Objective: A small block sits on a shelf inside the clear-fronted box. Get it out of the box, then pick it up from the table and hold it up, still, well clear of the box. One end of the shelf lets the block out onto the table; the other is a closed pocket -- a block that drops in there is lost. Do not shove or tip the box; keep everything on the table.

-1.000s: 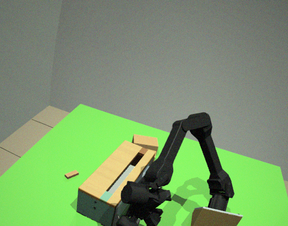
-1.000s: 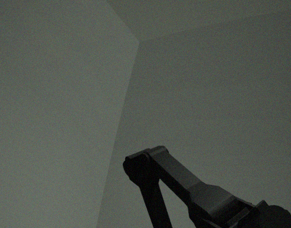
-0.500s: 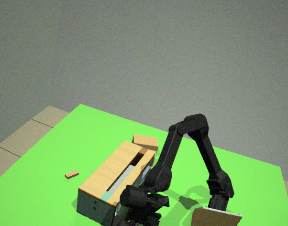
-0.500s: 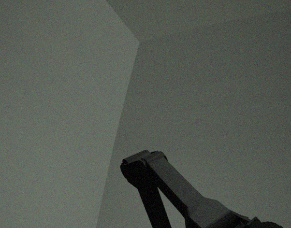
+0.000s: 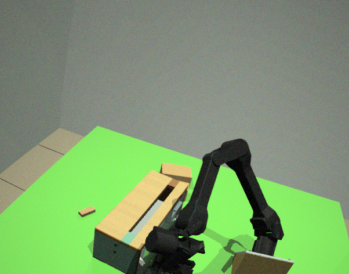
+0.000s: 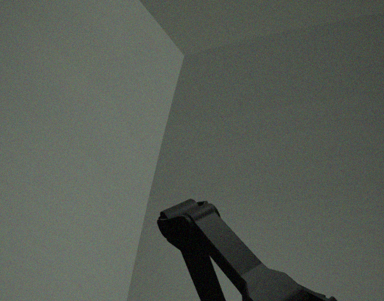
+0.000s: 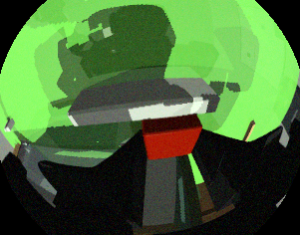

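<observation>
Wrist alone: red block (image 7: 169, 137)

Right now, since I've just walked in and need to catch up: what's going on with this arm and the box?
The single black arm is bent down at the near end of the wood-topped box on the green table. In the wrist view, its end effector is closing on the small red block, which is out of the box. The block has not been lifted yet.
</observation>
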`<state>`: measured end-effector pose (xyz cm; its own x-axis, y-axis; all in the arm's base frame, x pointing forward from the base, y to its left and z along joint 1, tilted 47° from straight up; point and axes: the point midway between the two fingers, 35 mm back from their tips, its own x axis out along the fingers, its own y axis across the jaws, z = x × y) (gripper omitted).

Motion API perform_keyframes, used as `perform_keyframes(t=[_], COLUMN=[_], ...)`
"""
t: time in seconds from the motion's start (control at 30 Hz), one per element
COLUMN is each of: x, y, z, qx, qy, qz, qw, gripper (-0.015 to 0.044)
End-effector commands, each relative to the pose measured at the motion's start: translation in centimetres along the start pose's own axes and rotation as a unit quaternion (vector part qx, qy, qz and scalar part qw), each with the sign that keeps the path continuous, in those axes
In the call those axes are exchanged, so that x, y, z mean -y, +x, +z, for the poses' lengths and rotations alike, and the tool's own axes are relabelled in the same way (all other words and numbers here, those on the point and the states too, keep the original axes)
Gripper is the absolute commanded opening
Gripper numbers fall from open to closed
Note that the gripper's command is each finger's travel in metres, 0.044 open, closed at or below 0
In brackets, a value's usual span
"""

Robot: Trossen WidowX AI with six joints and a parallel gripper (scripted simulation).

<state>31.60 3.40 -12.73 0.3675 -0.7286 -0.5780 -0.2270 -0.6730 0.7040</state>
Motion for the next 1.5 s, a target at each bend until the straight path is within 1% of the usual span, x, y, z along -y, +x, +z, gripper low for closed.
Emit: perform_keyframes(t=[0.0,0.07,0.43,0.67,1.07,1.47], x=[0.0,0.0,0.1,0.1,-0.6,-2.1], y=[0.0,-0.2,-5.4,-6.1,-12.3,-17.8], z=[0.0,-0.2,-2.4,-2.5,-1.7,0.5], qx=[-0.001,-0.001,0.000,0.000,-0.014,-0.038], qy=[-0.001,-0.001,0.000,-0.007,-0.145,-0.284], qz=[0.001,0.001,-0.002,-0.006,-0.077,-0.143], qw=[1.000,1.000,1.000,1.000,0.986,0.947], gripper=[0.0055,0.0003,0.0000,0.0000,0.0000,0.0000])
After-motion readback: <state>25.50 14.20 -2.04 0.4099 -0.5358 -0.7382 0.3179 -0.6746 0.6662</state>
